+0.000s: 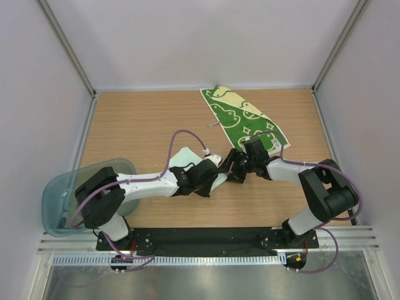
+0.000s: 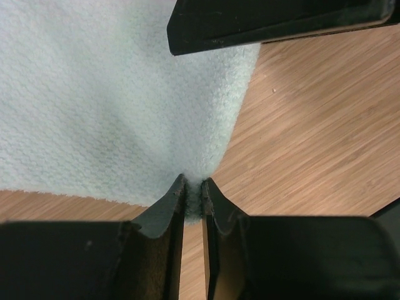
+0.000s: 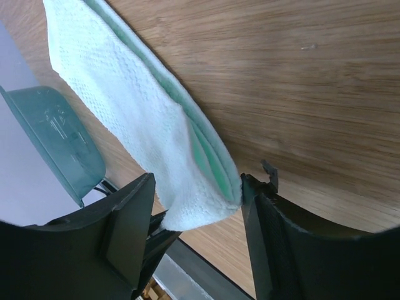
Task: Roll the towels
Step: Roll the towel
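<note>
We judge the job to be at an early stage, since neither towel shows a finished roll. The green patterned towel (image 1: 240, 119) lies spread flat and untouched at about one o'clock on the table (image 1: 137, 119), with the right arm reaching over its lower edge. The pale mint towel (image 1: 184, 156) sits near the middle of the table, where the two grippers meet. In the right wrist view it looks doubled over into a long narrow band rather than wound up. That leaves us the whole roll of this towel, and then all of the green one. The left gripper (image 2: 194, 184) is clenched on the pale towel, its two fingertips nearly meeting with a pinch of the cloth's edge squeezed between them. The right gripper (image 3: 197, 181) stands spread wide, with the band's rounded end lying between its fingers. The cloth touches the finger on the three o'clock side of that view, but we see no squeeze, so we read this gripper as released. The translucent bin (image 1: 56, 194) rests at about eight o'clock on the table edge, and we cannot see anything inside it.
</note>
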